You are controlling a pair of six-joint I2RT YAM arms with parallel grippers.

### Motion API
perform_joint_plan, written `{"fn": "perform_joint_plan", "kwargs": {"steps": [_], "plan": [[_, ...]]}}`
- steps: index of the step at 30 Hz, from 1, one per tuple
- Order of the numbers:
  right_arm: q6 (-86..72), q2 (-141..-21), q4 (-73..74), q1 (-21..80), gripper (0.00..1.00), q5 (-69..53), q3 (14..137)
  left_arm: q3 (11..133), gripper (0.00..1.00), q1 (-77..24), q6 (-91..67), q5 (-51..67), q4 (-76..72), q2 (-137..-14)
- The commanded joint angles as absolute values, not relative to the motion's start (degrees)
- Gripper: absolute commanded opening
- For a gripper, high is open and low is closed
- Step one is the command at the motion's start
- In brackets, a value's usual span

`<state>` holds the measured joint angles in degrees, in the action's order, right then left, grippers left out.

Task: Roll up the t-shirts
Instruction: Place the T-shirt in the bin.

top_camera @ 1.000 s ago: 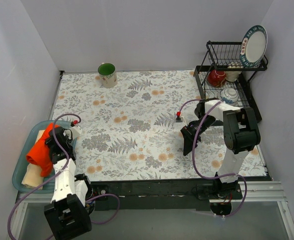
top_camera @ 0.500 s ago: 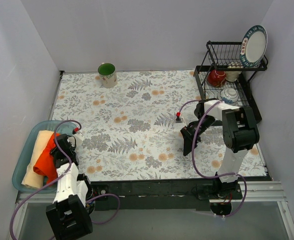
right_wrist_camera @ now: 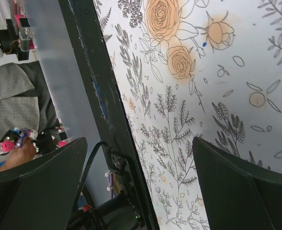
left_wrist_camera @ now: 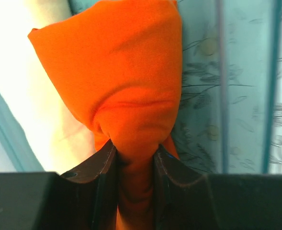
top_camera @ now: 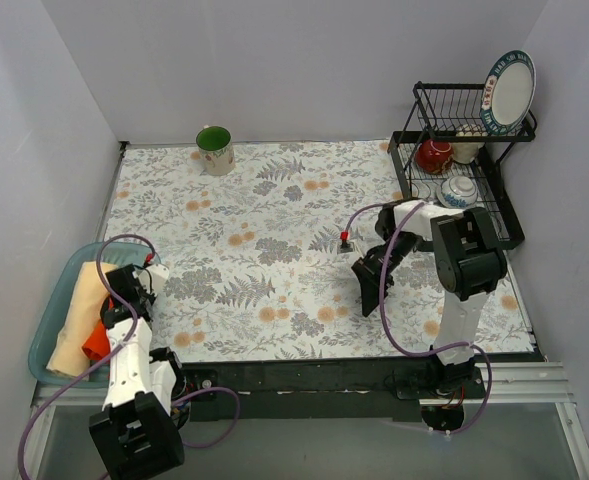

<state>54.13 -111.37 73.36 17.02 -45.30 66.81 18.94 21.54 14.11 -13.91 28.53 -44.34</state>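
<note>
The orange-red t-shirt [left_wrist_camera: 117, 81] is bunched in my left gripper [left_wrist_camera: 131, 158], whose jaws are shut on a pinched fold of it. In the top view only a small orange patch [top_camera: 96, 343] shows under the left gripper [top_camera: 109, 335], inside the blue-green bin [top_camera: 46, 340]. The cream-yellow t-shirt [top_camera: 82, 312] lies folded in the same bin, beside the orange one; it also shows in the left wrist view [left_wrist_camera: 40, 96]. My right gripper [top_camera: 366, 282] is open and empty above the flowered cloth [top_camera: 274, 240], right of centre; its jaws stand wide apart in the right wrist view [right_wrist_camera: 141, 187].
A green mug [top_camera: 214, 149] stands at the back of the cloth, left of centre. A black dish rack [top_camera: 461, 150] with a plate, a red pot and bowls stands at the back right. The table's dark front edge [right_wrist_camera: 97, 96] runs close under the right gripper.
My left gripper has moved down and back toward the near end of the bin, with the orange shirt sinking so less shows. My right gripper has shifted slightly left.
</note>
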Motion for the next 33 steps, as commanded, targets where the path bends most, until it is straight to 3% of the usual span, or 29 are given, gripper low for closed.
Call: {"fn": "perform_joint_plan", "kwargs": {"steps": [1, 20, 21, 22, 24, 25, 29, 30, 33], "plan": [[54.1, -111.4, 74.6, 19.2, 0.98, -44.1, 68.1, 21.5, 0.00, 20.8, 7.6, -4.0, 39.7, -45.8], [54.1, -112.8, 74.5, 23.5, 0.99, -42.1, 68.9, 29.3, 0.01, 18.5, -8.4, 10.6, 41.8, -53.2], [54.1, -112.9, 74.6, 23.6, 0.99, -42.1, 69.2, 29.4, 0.08, 18.5, -9.2, 10.5, 41.7, -53.4], [54.1, -113.2, 74.6, 23.5, 0.99, -42.2, 69.4, 29.3, 0.28, 18.5, -9.7, 10.4, 41.7, -53.5], [54.0, -113.7, 74.6, 23.5, 0.99, -42.5, 70.2, 29.3, 0.41, 18.5, -9.8, 10.0, 41.6, -53.8], [54.0, -113.9, 74.5, 23.6, 0.98, -42.6, 70.4, 29.3, 0.53, 18.5, -9.6, 9.9, 41.6, -53.9], [53.9, -115.0, 74.6, 23.6, 0.99, -43.2, 71.7, 31.8, 0.71, 18.5, -7.6, 11.6, 45.4, -54.4], [53.8, -115.2, 74.5, 23.6, 0.99, -43.2, 72.0, 32.8, 0.98, 18.5, -6.9, 13.9, 46.9, -55.1], [53.6, -115.6, 74.6, 23.6, 0.99, -43.2, 73.2, 37.6, 0.98, 18.5, -4.4, 16.9, 52.2, -56.7]]}}
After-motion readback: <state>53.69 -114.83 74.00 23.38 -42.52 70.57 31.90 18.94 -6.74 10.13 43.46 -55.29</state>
